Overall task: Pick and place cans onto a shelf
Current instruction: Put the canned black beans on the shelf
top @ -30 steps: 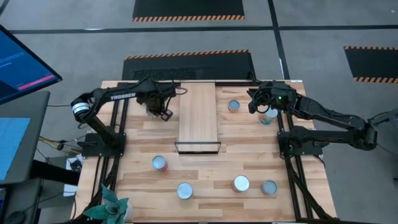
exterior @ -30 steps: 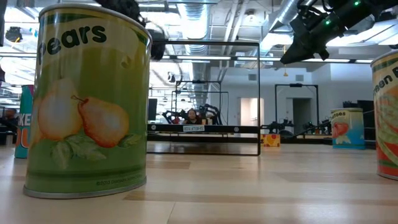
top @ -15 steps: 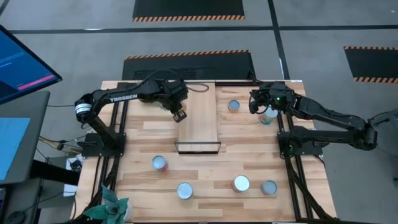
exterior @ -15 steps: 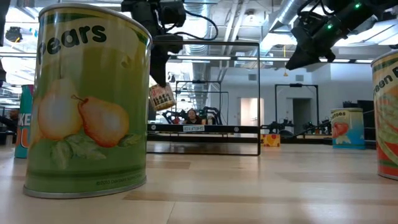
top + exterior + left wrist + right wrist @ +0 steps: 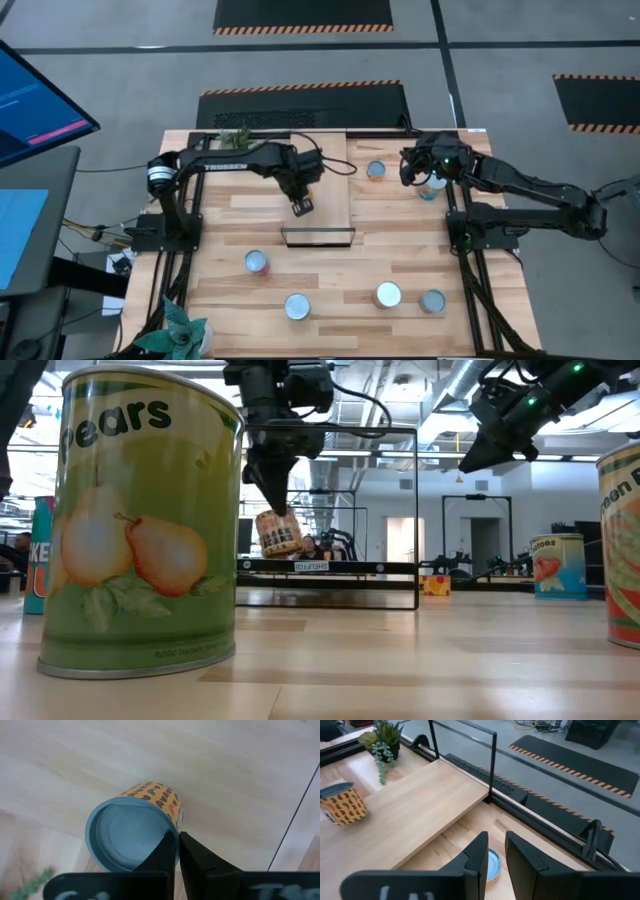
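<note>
My left gripper (image 5: 300,203) is shut on a small can (image 5: 135,832) with a silver-blue top and an orange patterned label. It holds the can above the left part of the shelf (image 5: 325,170), a light-wood board with a black frame at its near end. The low view shows this can (image 5: 278,532) hanging clear above the board. My right gripper (image 5: 496,851) stands open in the air at the far right, above another can (image 5: 492,862) that stands on the table beside the shelf. Nothing is between its fingers. My left gripper pinches the can's top rim (image 5: 172,831) between its two fingers, one finger (image 5: 165,851) over the lid and the other (image 5: 196,856) outside the wall. The fingers come from above, pointing steeply down. The can hangs tilted below them (image 5: 278,532), clear of the shelf.
Several more cans stand on the table: two at the far right (image 5: 376,171) (image 5: 432,186) and others near the front edge (image 5: 257,262) (image 5: 297,306) (image 5: 388,294). A pears can (image 5: 140,520) fills the low view's left. Small plants stand at the far left (image 5: 235,137) and the near left (image 5: 180,330).
My left gripper has carried the can toward the table's right and near edges, from left of the shelf to above the shelf's left part. Its wrist has rolled on the way. The can stays hanging clear.
</note>
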